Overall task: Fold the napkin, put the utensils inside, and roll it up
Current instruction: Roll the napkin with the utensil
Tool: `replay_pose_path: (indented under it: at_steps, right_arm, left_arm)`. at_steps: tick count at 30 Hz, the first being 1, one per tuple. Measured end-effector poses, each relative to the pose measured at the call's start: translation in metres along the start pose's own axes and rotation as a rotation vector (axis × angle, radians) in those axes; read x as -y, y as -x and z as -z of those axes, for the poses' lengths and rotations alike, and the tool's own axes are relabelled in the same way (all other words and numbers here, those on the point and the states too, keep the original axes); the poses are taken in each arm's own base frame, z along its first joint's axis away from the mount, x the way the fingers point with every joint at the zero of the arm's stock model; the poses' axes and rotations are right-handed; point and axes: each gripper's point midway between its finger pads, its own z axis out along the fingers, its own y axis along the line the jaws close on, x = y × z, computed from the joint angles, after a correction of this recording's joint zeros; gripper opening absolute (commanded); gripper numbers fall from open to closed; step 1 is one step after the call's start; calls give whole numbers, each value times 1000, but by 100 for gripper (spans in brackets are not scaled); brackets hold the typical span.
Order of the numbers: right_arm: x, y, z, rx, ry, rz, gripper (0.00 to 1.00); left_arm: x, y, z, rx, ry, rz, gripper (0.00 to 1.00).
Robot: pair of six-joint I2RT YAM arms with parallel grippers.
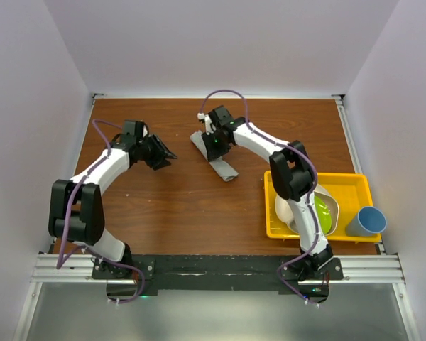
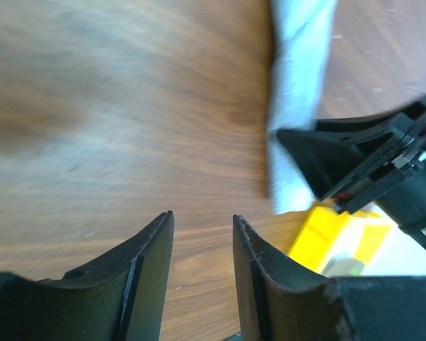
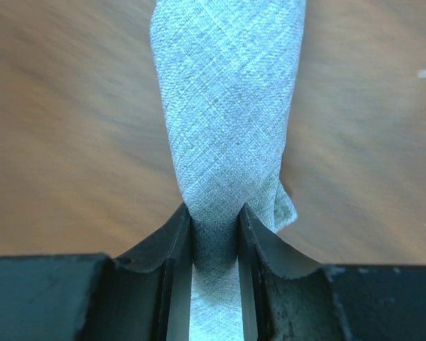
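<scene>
The grey napkin (image 3: 227, 106) lay as a narrow, twisted roll on the counter (image 1: 184, 206). The right hand (image 3: 214, 217) pinched its middle; the left hand (image 2: 202, 222) hung nearby, fingers parted, empty.

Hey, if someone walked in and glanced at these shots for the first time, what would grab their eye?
The rolled-up grey napkin lying at the middle of the wooden table, with the right gripper pinching the middle of it. Next, the bright yellow tray at the table's right edge, a blue cup standing inside it. The left gripper hangs open over bare wood to the napkin's left.
</scene>
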Motion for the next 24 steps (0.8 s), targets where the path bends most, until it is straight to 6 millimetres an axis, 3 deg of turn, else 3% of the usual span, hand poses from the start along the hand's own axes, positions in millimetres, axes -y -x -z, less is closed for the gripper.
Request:
replay_pose_path:
  at_steps: [6, 11, 17, 24]
  right_arm:
    - [-32, -10, 5, 8, 430, -384, 11]
    - [-42, -15, 13, -14, 680, -608, 11]
    - [-31, -15, 23, -35, 809, -713, 15]
    - [-4, -23, 26, -36, 824, -744, 21]
  left_arm:
    - [27, 0, -16, -38, -137, 1, 43]
    - [51, -15, -42, -91, -219, -3, 42]
    - [97, -28, -75, -140, -326, -20, 41]
    - [135, -17, -100, -130, -409, -20, 41]
